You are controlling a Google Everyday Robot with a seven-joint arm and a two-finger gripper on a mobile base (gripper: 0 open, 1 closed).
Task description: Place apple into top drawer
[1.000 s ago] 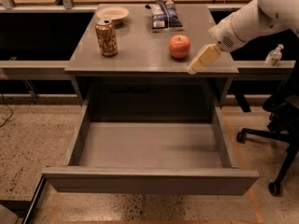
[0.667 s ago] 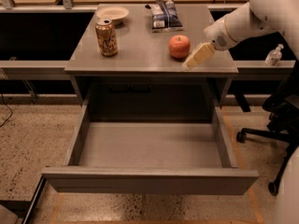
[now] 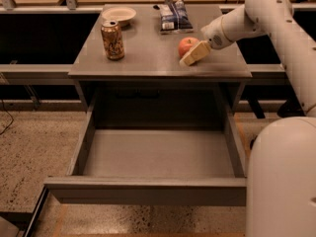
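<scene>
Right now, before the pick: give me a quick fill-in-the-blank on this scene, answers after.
1. The round red-orange apple sits on the grey ___, outside the drawer.
2. The wide shallow grey top drawer is pulled ___.
3. The arm's beige end effector is right beside the ___.
4. The gold-brown drink can stands ___.
Missing words: desk; open; apple; upright.

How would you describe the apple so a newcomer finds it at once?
Start at the grey desk above the open top drawer. On its right half, just in front of the snack bag, sits the apple, with the gripper right beside it. It is the only round red-orange thing; the drink can at left is tall and gold-brown.
</scene>
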